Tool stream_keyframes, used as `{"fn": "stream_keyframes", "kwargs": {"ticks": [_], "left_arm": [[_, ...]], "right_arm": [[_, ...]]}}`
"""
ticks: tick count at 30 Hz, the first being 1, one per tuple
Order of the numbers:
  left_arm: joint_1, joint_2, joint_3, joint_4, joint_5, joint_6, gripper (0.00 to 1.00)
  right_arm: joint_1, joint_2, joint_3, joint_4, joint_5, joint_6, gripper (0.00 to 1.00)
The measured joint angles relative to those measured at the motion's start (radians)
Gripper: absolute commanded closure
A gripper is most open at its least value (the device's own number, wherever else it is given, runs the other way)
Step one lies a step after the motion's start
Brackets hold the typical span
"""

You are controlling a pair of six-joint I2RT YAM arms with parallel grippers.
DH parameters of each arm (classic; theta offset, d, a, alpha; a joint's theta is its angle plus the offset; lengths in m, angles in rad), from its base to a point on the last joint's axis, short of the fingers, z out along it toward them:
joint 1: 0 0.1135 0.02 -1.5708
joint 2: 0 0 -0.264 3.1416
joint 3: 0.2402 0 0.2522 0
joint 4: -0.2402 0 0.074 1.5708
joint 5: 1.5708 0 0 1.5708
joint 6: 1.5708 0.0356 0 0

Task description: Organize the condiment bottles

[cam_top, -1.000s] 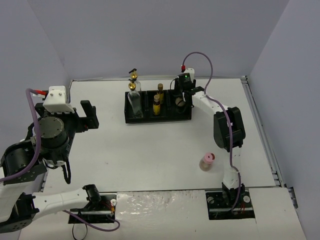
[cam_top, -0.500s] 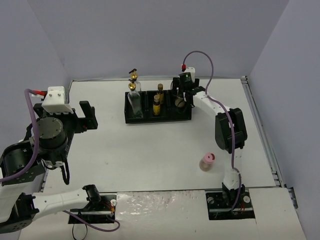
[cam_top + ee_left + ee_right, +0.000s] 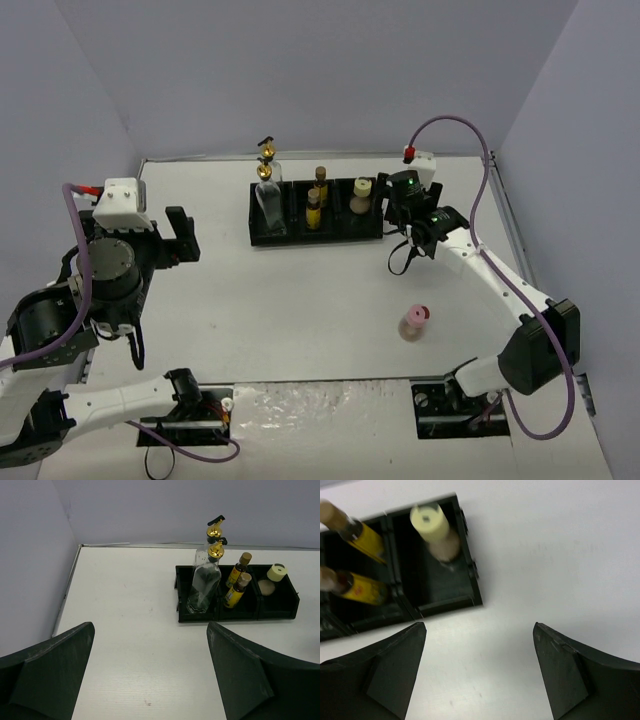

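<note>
The pink jar (image 3: pixel 413 322) is standing all by itself on the white table (image 3: pixel 300 320), well apart from the black tray (image 3: pixel 315 238). It is the only bottle not sitting in the tray yet. It is standing straight up, with its top pointing at the ceiling.

The right gripper (image 3: pixel 400 218) is hanging just beside the right end of the tray. Its fingers are spread wide and are holding nothing. From this gripper, the pink jar is lying toward the near edge of the table, the side where the arms are bolted on. The left gripper (image 3: pixel 178 232) is waiting far over on the left side, also spread wide and holding nothing. So the right arm is much nearer, and I think it is the one that should go for the jar. It would have to come back toward its own base and reach down around the jar from above.

Nothing is standing on the table between the right gripper and the pink jar.

In the tray, the two tall glass bottles (image 3: pixel 268 195) are filling the left part. The two small brown bottles (image 3: pixel 313 210) are sitting in the middle part. The beige jar (image 3: pixel 361 194) is sitting toward the back of the right part. Some bare floor is showing in front of it, so the pink jar could probably go there. It would have to go over the tray wall without bumping the beige jar.
</note>
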Motion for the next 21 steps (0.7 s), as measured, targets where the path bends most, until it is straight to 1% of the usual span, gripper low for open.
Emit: {"fn": "stream_keyframes", "kwargs": {"ticks": [5, 8, 11, 16, 21], "left_arm": [[0.000, 0.002, -0.032, 0.032, 0.027, 0.000, 0.08], [0.000, 0.002, -0.049, 0.053, 0.045, 0.000, 0.08], [0.000, 0.002, -0.060, 0.062, 0.062, 0.000, 0.08], [0.000, 0.002, -0.069, 0.071, 0.082, 0.000, 0.08], [0.000, -0.004, -0.073, 0.081, 0.091, 0.001, 0.08]], "right_arm": [[0.055, -0.162, -0.230, -0.083, 0.052, 0.135, 0.14], [0.082, -0.213, -0.333, -0.110, 0.095, 0.241, 0.14], [0.135, -0.260, -0.435, -0.140, 0.161, 0.360, 0.13], [0.168, -0.341, -0.519, -0.203, 0.224, 0.529, 0.12], [0.194, -0.401, -0.564, -0.284, 0.276, 0.688, 0.11]]}}
